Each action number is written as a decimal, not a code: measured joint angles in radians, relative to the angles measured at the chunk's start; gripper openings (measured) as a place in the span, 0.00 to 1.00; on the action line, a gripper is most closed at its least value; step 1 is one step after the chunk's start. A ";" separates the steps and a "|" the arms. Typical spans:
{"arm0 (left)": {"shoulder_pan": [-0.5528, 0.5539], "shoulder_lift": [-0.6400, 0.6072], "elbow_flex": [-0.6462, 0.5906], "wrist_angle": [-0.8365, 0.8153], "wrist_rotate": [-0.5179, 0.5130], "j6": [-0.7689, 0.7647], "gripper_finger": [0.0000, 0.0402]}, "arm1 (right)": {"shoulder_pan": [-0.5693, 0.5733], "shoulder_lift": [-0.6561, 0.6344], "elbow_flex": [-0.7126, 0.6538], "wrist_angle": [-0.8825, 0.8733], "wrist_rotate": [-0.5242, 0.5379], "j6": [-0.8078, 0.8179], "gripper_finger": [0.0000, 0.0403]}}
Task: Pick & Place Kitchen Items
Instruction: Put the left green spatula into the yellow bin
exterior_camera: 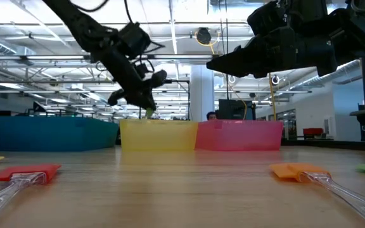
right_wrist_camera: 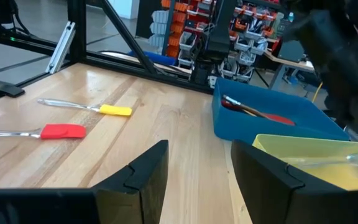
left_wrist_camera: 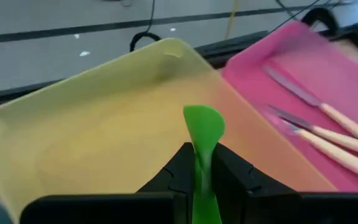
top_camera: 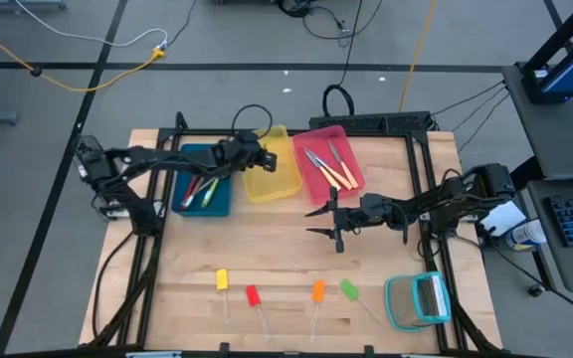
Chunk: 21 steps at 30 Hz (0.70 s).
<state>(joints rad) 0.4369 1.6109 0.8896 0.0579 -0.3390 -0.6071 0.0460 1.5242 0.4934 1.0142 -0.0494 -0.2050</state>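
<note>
Wooden tabletop (top_camera: 286, 239) is carrying three bins along its far edge: a blue bin (top_camera: 203, 184), a yellow bin (top_camera: 271, 167) and a pink bin (top_camera: 328, 159). Left hand (left_wrist_camera: 202, 177) is hovering over the yellow bin, its fingers closing tightly on a green spoon (left_wrist_camera: 204, 134) whose head is pointing up between them. Right hand (top_camera: 322, 221) is hanging above the middle of the tabletop, just in front of the pink bin, with its fingers standing well apart and holding nothing. Yellow-handled knives (top_camera: 338, 171) are lying in the pink bin; spoons (top_camera: 199, 191) are lying in the blue bin. Four clear-handled sticks, with yellow head (top_camera: 222, 279), red head (top_camera: 253, 295), orange head (top_camera: 317, 290) and green head (top_camera: 349, 289), are lying in a row near the front edge, beside a teal-framed square object (top_camera: 418, 300).
</note>
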 joint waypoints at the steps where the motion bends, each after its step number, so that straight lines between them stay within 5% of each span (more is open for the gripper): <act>1: 0.008 0.014 0.000 -0.003 0.000 -0.002 0.10 | 0.000 0.000 0.000 -0.003 0.000 0.000 0.42; 21: 0.058 0.105 0.000 -0.033 0.000 -0.030 0.10 | 0.000 0.000 0.000 -0.026 0.000 0.013 0.42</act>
<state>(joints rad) 0.4951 1.7157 0.8898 0.0252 -0.3393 -0.6367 0.0456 1.5242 0.4934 0.9886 -0.0494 -0.1921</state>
